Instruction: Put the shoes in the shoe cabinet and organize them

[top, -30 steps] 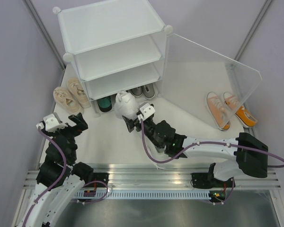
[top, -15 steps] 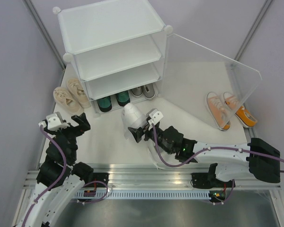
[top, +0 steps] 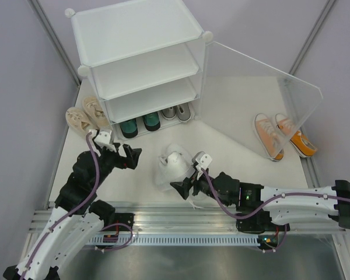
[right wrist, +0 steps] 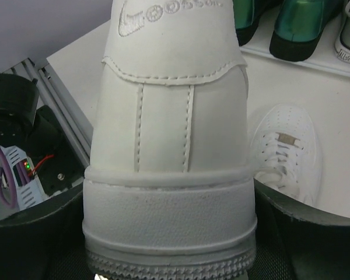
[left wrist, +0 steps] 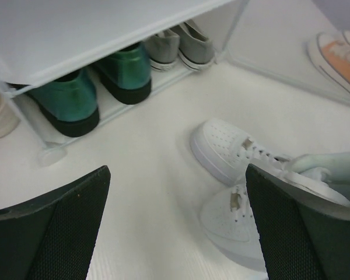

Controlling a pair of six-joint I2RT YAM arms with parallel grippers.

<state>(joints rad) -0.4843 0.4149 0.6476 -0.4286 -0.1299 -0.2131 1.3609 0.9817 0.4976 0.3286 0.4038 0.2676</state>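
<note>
- Gripping the white sneaker [right wrist: 169, 146] by its heel, the right gripper [top: 185, 185] has its jaws clamped across the back of the shoe, well in front of the shoe cabinet [top: 134, 35].
- Its mate [right wrist: 286, 153] lies just beside it on the table [top: 233, 116].
- The left gripper [top: 126, 155] hangs with jaws spread wide, holding nothing.
- The sneaker is probably light, with a firm sole and heel and a softer, smooth upper. The heel looks like the surest hold, though the toe may swing.
</note>
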